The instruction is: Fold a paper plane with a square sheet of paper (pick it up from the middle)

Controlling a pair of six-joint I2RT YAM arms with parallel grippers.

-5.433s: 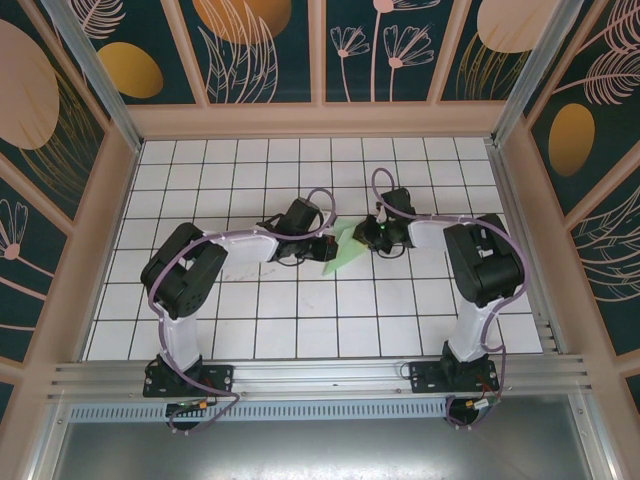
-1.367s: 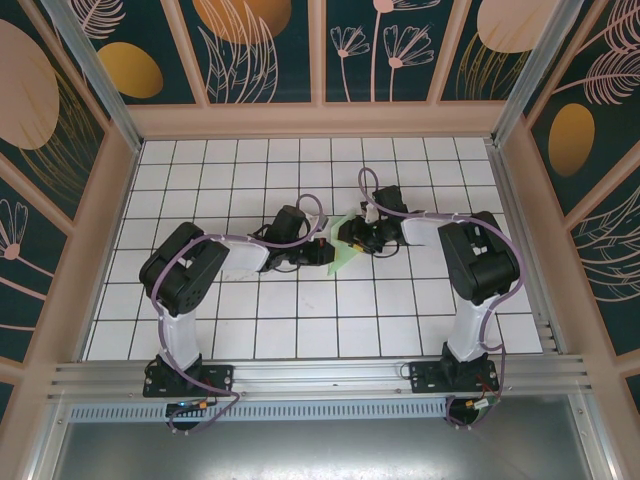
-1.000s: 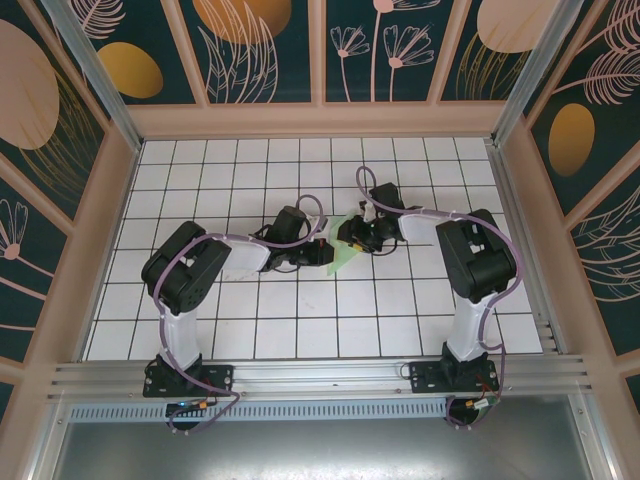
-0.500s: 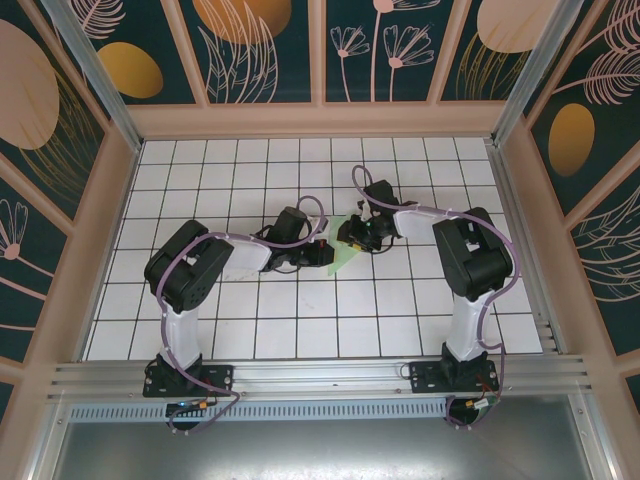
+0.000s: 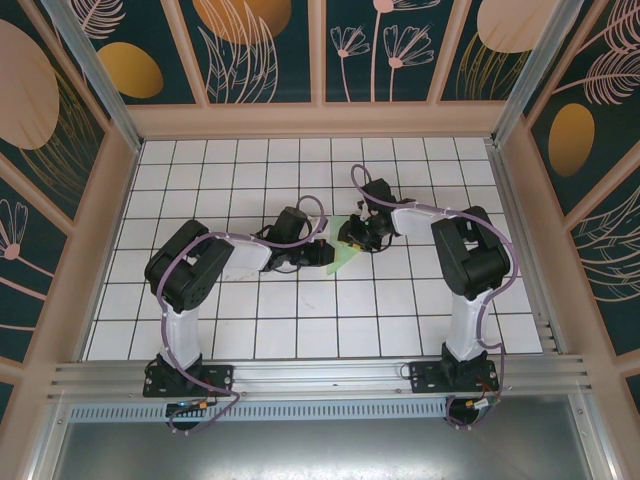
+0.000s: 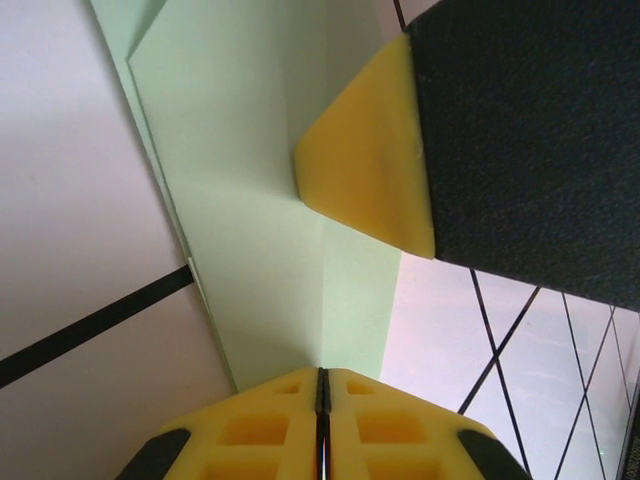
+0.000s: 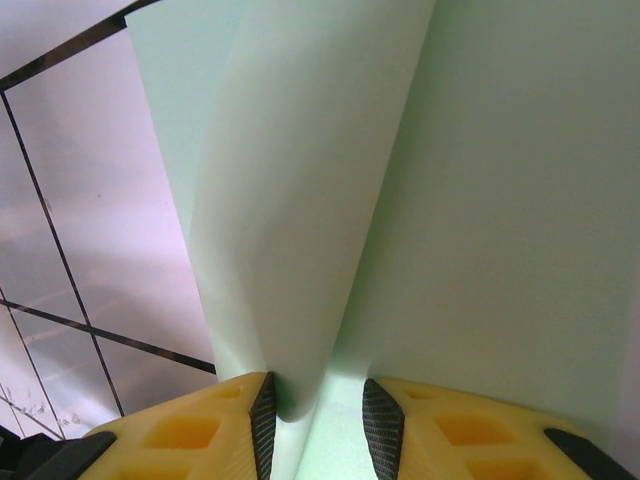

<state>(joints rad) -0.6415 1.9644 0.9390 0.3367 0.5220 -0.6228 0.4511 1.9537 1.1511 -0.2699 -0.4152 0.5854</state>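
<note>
The square sheet of paper (image 5: 345,258) lies mid-table as a small creased pale-green pointed shape between both grippers. My left gripper (image 5: 328,252) comes at it from the left. In the left wrist view its yellow jaws (image 6: 322,372) are pressed together on the paper's (image 6: 250,200) centre crease, and a yellow fingertip (image 6: 365,160) of the right gripper rests on the paper. My right gripper (image 5: 350,236) reaches in from the right. In the right wrist view its jaws (image 7: 315,400) stand apart around a raised, curled flap of the paper (image 7: 290,230), which touches one pad.
The white gridded table (image 5: 300,320) has free tiles all round the paper. Wooden walls (image 5: 118,200) enclose the left, right and far sides. An aluminium rail (image 5: 320,375) carrying both arm bases runs along the near edge.
The right gripper has edged left and toward the far side over the paper, its jaws widening around the flap. The left gripper stays in place on the crease.
</note>
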